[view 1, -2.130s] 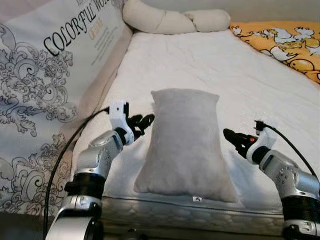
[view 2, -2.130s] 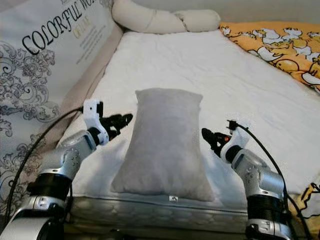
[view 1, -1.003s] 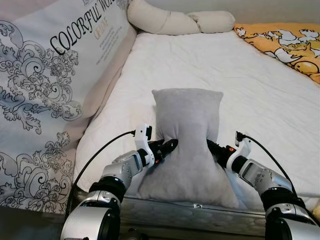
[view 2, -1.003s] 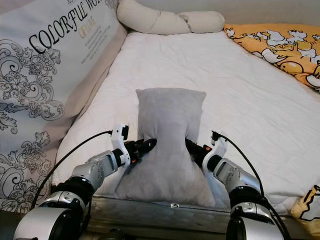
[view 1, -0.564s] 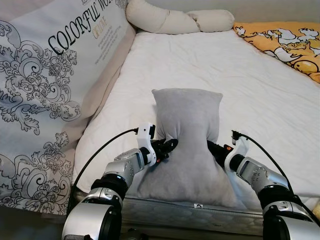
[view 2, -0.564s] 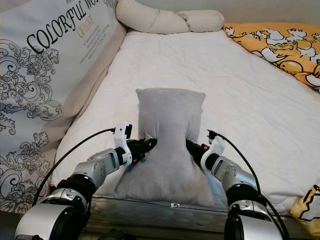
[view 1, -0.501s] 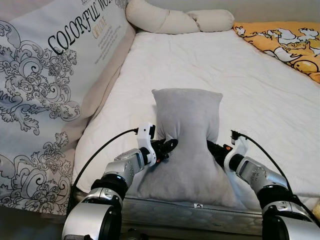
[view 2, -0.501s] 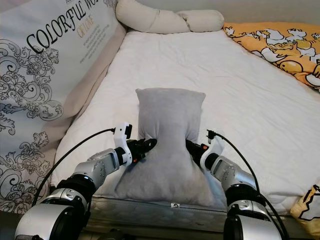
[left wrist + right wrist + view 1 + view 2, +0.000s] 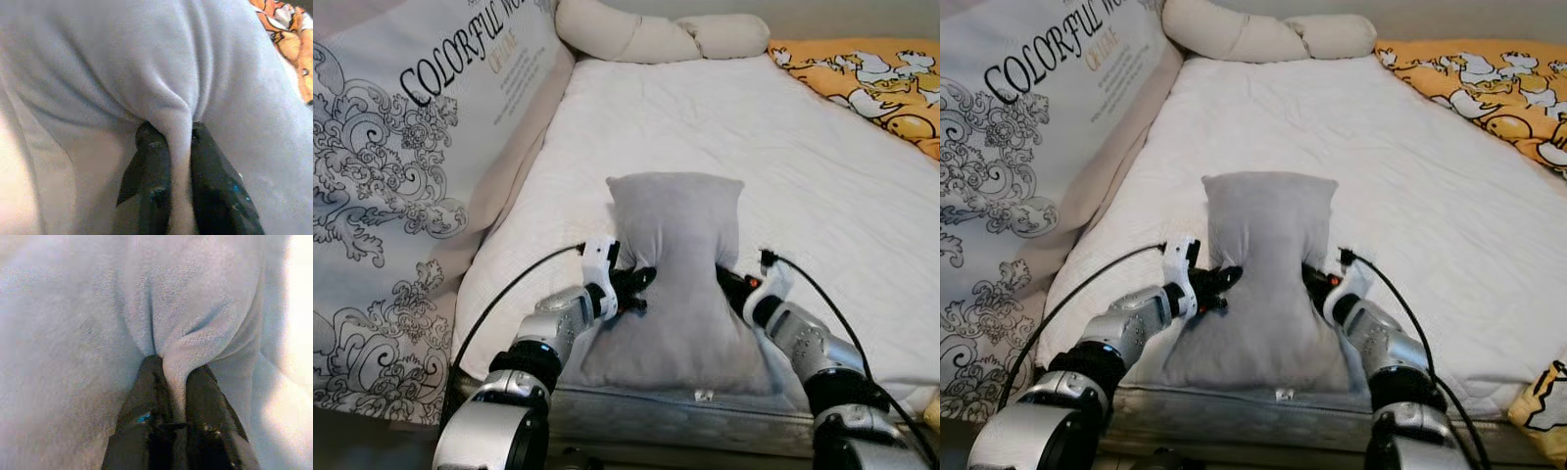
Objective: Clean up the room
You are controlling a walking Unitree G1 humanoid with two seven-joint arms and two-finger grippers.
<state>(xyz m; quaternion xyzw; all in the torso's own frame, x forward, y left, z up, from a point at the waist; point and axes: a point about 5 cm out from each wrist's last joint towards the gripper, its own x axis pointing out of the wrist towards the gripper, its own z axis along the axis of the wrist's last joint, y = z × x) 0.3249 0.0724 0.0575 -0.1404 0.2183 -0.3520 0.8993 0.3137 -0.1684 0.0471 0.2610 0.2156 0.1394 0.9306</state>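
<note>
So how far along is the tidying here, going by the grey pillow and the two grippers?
Done: both grips are made. The left gripper and the right gripper are each shut on a fold of the grey pillow, pinching its two sides.

In hand: the pillow sits at the near edge of the white mattress, waisted between the grippers.

Left: carrying it to its place; the orange blanket lies rumpled at the far right.

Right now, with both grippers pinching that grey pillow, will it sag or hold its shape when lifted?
Probably sag: the pillow caves in where the left end effector and right end effector pinch folds. It looks light. The fleecy cover should resist slipping.
</note>
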